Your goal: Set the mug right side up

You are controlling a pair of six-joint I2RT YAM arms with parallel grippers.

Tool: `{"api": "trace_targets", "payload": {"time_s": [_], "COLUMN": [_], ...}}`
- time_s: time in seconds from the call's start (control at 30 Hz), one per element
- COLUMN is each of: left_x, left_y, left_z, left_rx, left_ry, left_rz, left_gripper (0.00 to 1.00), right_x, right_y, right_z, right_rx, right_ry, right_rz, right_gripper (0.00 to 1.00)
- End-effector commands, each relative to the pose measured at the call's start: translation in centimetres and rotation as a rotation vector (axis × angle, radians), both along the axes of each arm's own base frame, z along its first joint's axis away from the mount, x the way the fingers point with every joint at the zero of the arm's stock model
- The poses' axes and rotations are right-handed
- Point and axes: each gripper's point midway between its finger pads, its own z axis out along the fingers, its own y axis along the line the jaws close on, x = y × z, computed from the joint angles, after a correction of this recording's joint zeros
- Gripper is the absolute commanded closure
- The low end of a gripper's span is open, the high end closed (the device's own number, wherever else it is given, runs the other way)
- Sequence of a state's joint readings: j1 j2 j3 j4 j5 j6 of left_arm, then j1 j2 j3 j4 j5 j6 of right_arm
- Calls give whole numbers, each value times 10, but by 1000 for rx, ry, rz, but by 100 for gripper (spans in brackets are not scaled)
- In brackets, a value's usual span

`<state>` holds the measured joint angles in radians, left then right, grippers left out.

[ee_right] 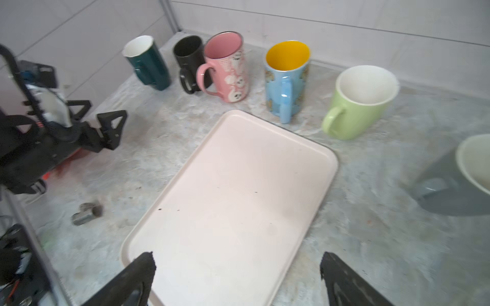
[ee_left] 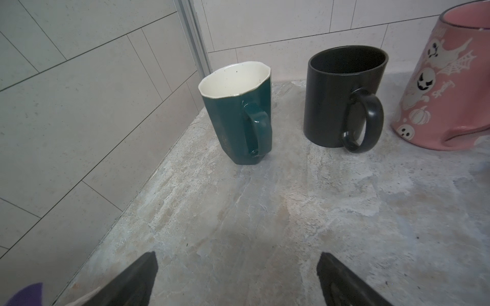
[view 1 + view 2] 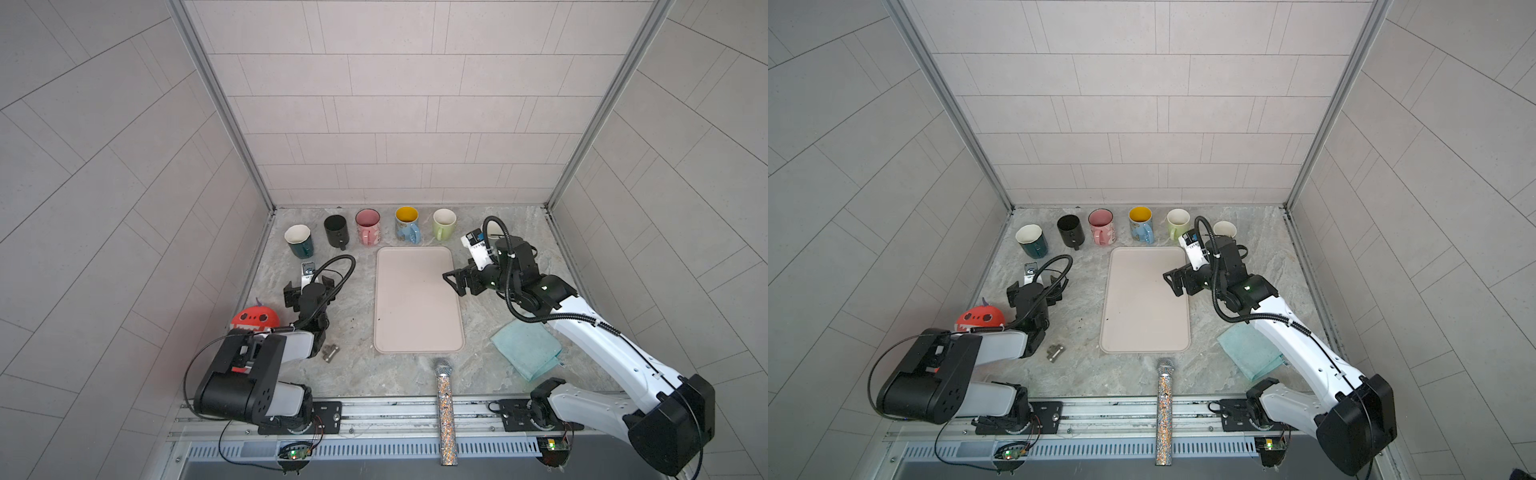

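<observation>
You are looking at six mugs lined along the back of the counter [image 3: 353,332], and every one is standing mouth up, so the job is looking finished. The grey mug [image 3: 1224,228], sitting at the right end of the row just past the green mug [image 3: 1177,224], is nearest your right tool [image 3: 1172,284], so I am judging it to be the task's mug. That tool is hanging wide open and empty over the edge of the pale tray [image 3: 1142,324]. Your left tool [image 2: 236,258] is gaping open too, holding nothing, facing the teal mug [image 2: 238,111] and the black mug [image 2: 342,98]. To finish well, be lifting both arms up and back, without brushing any mug.
</observation>
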<state>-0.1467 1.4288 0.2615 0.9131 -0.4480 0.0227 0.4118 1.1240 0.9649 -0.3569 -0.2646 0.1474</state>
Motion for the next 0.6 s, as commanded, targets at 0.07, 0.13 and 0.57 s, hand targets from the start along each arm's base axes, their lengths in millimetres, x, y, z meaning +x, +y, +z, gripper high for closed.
{"api": "trace_targets", "payload": {"time_s": [0.07,0.13,0.57], "left_x": [20,15,43], "left_y": [-11,-14,-3], "left_z": [3,1,-9], "left_rx": [-13,-34,-96], "left_ry": [-130,-106,8], "left_rz": [-79,-98,-79], "left_gripper": [0,0,0], "right_x": [25,28,23], "right_y": [-110,-145,-190], "right_z": [-14,-18,-80], "right_rx": [-290,-333,-355], "right_ry": [-89,-141,-440], "right_rz": [-495,-644,-783], "right_gripper": [1,1,1]}}
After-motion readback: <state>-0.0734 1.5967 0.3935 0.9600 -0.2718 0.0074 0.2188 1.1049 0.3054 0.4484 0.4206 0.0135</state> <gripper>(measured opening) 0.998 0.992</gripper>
